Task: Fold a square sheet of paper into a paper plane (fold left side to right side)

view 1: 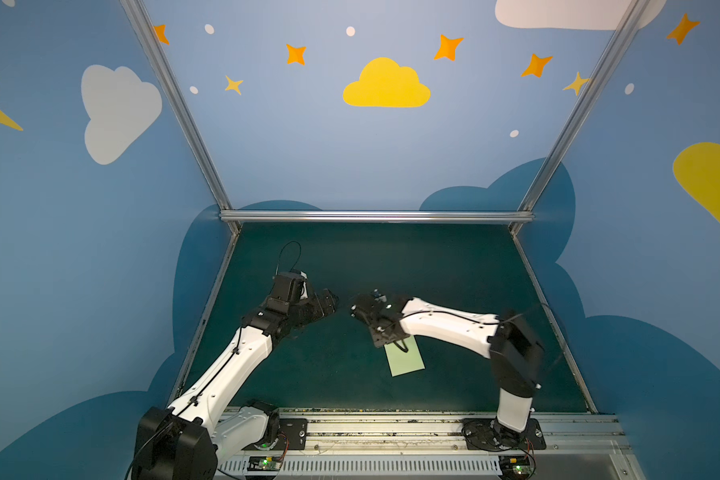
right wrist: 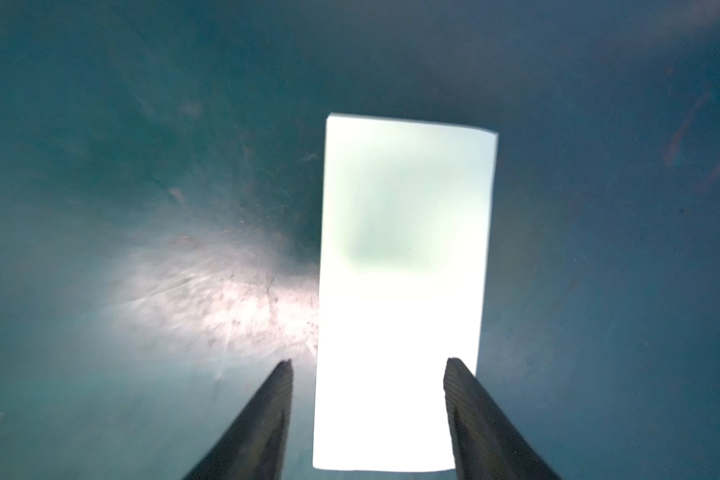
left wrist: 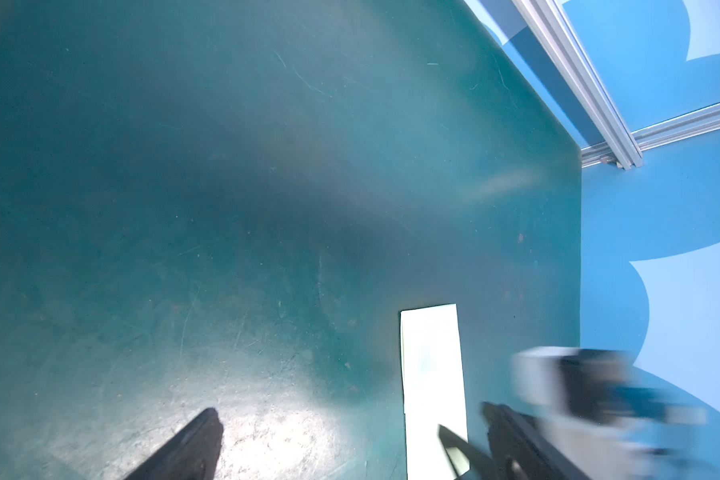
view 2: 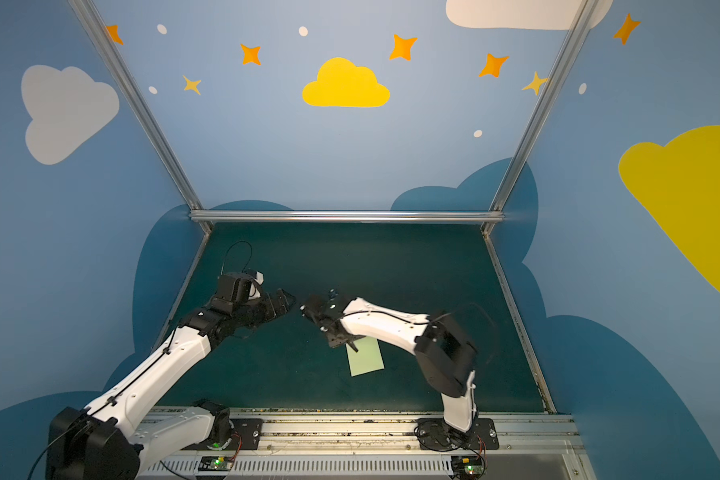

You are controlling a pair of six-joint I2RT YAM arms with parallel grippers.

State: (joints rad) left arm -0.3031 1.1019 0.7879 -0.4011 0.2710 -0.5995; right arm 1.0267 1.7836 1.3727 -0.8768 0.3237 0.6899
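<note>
The pale green sheet of paper [view 1: 406, 360] [view 2: 366, 358] lies flat on the dark green mat as a narrow rectangle, right of centre. My right gripper [view 1: 393, 343] [view 2: 350, 345] hangs over its far end. In the right wrist view the right gripper [right wrist: 368, 365] is open, its dark fingers apart on either side of the paper [right wrist: 404, 270], with nothing between them. My left gripper [view 1: 329, 303] [view 2: 285, 301] is open to the left of the paper, above bare mat. In the left wrist view the left gripper [left wrist: 327, 422] is wide open beside the paper [left wrist: 433, 374].
The mat [view 1: 454, 270] is boxed in by blue walls and an aluminium frame [view 1: 375, 216] at the back. A metal rail [view 1: 391, 428] with both arm bases runs along the front edge. The two wrists are close together near the middle.
</note>
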